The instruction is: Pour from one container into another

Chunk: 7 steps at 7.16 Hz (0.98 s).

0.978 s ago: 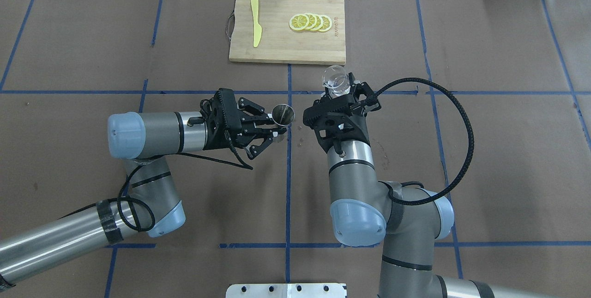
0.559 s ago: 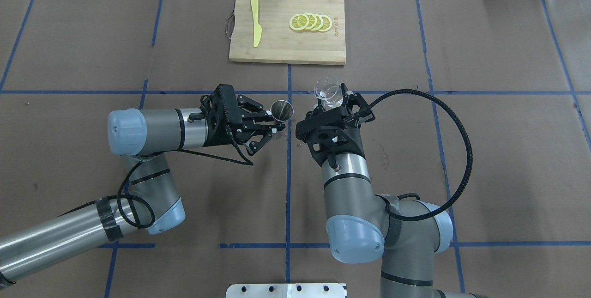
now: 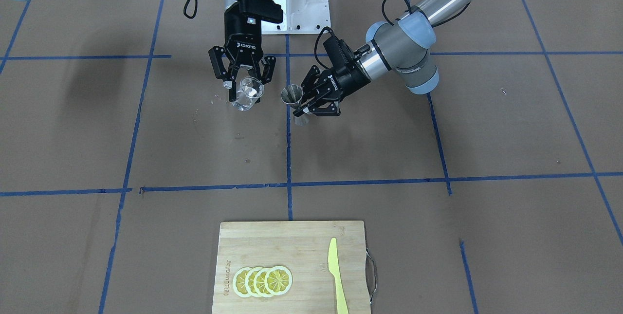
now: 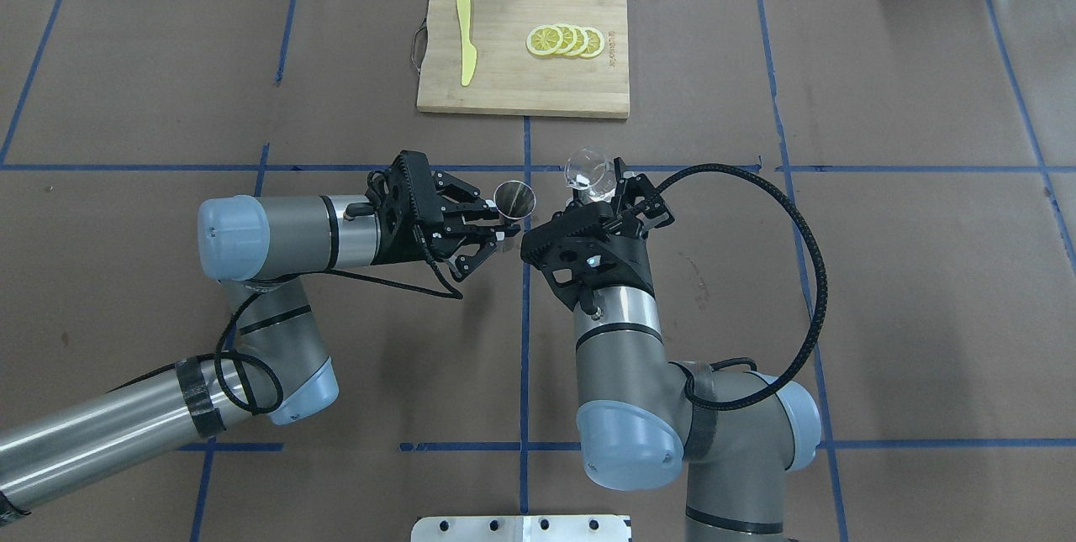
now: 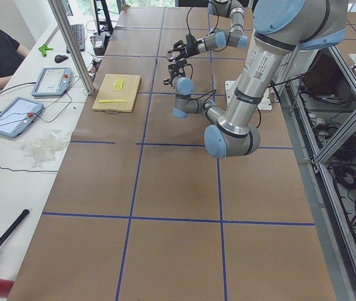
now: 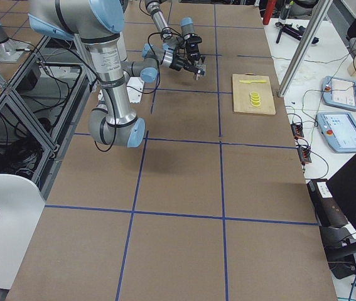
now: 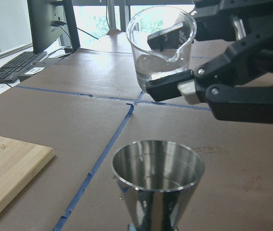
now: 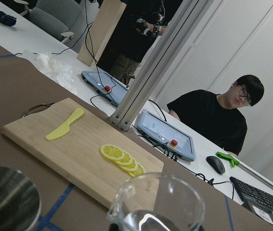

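Observation:
My left gripper [image 4: 507,231] is shut on the waist of the steel jigger [image 4: 514,198], holding it upright above the table with its open cone up. Just to the jigger's right, my right gripper [image 4: 602,191] is shut on the clear glass measuring cup [image 4: 586,171]. In the left wrist view the cup [image 7: 160,48] hangs beyond and above the jigger [image 7: 158,178] and holds a little clear liquid. From the front, the cup [image 3: 247,94] and the jigger [image 3: 292,95] are a short gap apart, not touching.
A wooden cutting board [image 4: 504,88] lies at the far middle of the table with a yellow knife [image 4: 465,39] and lemon slices [image 4: 565,40] on it. People sit and stand at a desk [image 8: 213,125] beyond the table. Blue tape lines cross the brown surface.
My right arm has carried the glass cup leftward, closing part of the gap to the jigger. My left gripper with the jigger has barely shifted.

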### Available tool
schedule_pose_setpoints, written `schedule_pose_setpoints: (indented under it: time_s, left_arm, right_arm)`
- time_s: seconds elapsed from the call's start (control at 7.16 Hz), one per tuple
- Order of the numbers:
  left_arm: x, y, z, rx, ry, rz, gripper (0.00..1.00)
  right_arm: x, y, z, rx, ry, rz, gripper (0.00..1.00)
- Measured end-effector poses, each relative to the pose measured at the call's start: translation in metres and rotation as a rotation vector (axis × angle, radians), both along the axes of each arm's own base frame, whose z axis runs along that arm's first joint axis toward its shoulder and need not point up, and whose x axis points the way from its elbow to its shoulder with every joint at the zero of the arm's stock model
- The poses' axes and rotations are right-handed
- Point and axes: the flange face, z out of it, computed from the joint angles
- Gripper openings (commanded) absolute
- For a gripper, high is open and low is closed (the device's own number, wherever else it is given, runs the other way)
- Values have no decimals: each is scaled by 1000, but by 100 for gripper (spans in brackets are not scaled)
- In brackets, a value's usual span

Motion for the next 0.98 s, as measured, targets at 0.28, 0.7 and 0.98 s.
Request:
schedule_pose_setpoints:
  time_s: [0.28, 0.7, 0.98]
  left_arm:
    - [0, 0, -1, 2, 1, 1, 0]
    - [1, 1, -1, 2, 1, 1, 0]
    - [1, 1, -1, 2, 1, 1, 0]
  right_arm:
    - [-2, 1, -3, -2, 38, -4, 0]
    - [-5, 1, -15, 14, 80, -19, 0]
    - [-7, 1, -22, 25, 104, -24, 0]
